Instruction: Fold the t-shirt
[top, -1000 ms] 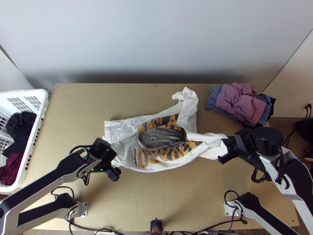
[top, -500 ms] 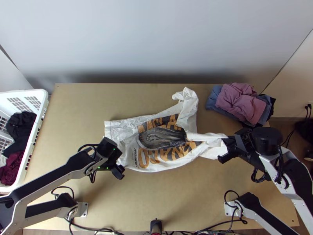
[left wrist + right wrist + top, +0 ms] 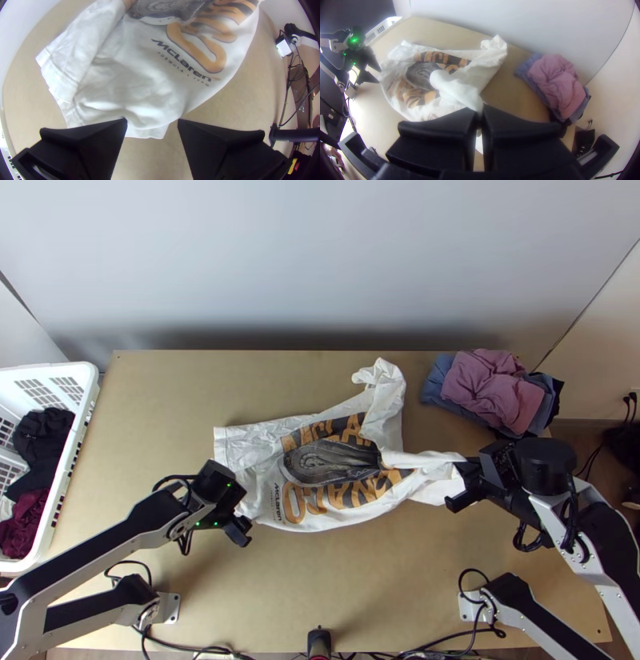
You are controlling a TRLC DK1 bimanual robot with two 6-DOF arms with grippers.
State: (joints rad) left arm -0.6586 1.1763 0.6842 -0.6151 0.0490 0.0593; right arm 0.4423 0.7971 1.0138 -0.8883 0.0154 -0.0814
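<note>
In the top view the left gripper (image 3: 240, 520) stands at the white t-shirt's (image 3: 344, 512) lower left edge, and the right gripper (image 3: 464, 488) holds its right end. The shirt lies rumpled, print up, one part reaching toward the back. The left wrist view has the left gripper (image 3: 152, 123) open, the cloth's edge (image 3: 146, 132) between and beyond its fingers; whether they touch it I cannot tell. In the right wrist view the right gripper (image 3: 480, 116) is shut on a bunched part of the t-shirt (image 3: 460, 88), with a bit of cloth hanging below.
A pile of folded clothes (image 3: 492, 390) lies at the table's back right corner. At the left edge stands a white basket (image 3: 90, 400) with dark clothes (image 3: 40, 440) in it. Cables (image 3: 184, 648) run along the near edge. Bare tabletop (image 3: 360, 588) lies in front of the shirt.
My left gripper has shifted slightly to the right and then a little back left. The right gripper and the t-shirt show hardly any movement.
</note>
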